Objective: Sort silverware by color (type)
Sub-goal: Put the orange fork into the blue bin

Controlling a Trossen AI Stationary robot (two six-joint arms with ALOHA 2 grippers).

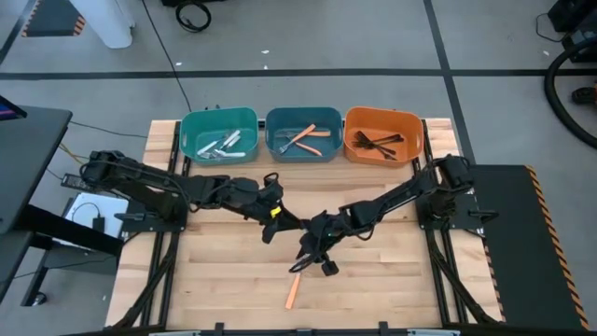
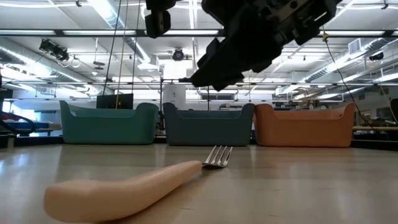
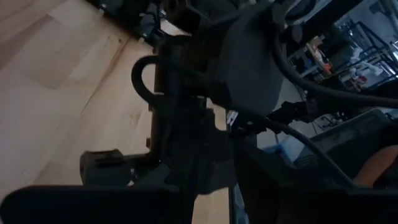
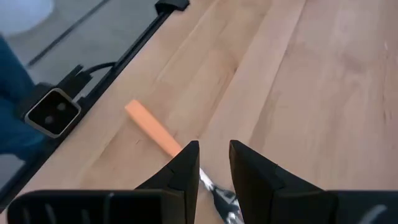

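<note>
Left gripper [image 1: 272,224] hiding behind dark arm parts; cannot tell its state. Right gripper [image 4: 213,163] hanging just above orange-handled fork [image 4: 155,132], fingers [image 4: 186,163] a little apart, holding nothing. Fork lying on table [image 1: 392,280], metal end partly hiding behind fingers.

fork tines [image 4: 214,190] hidden behind right hand [image 4: 214,171]

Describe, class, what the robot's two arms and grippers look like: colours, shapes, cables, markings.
Both arms are black and jointed. The left arm carries a small yellow marking near its gripper, and black cables loop along the housings. The right arm ends in the right gripper, whose two fingers are dark, flat-sided wedges that taper to points.
</note>
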